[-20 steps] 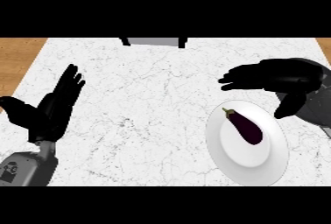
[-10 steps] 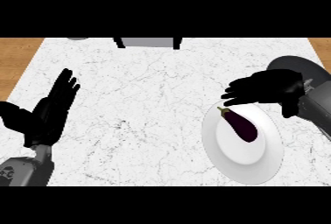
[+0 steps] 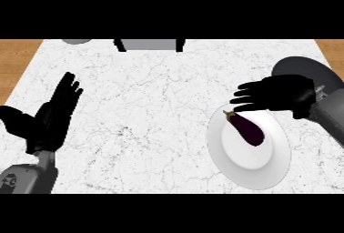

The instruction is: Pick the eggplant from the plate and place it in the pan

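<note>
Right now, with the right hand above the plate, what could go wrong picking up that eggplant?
The eggplant is slim and lies loose on the smooth white plate, so it may roll or slide as the right hand closes on it. The dark pan sits partly behind that hand and forearm, so the carry could clip its rim. The left hand rests open, far off, no help.

We see a white counter (image 3: 168,91) veined with fine grey marbling, and bare wood-brown strips beyond its left and right edges. Near the counter's right edge sits a plain white plate (image 3: 232,157) carrying a dark purple eggplant (image 3: 247,129) with a greenish-brown stem. The pan (image 3: 299,68) at the far right corner is dark grey. Both of our hands are black, the left hand (image 3: 50,120) and right hand (image 3: 279,93), on grey forearms.
</note>
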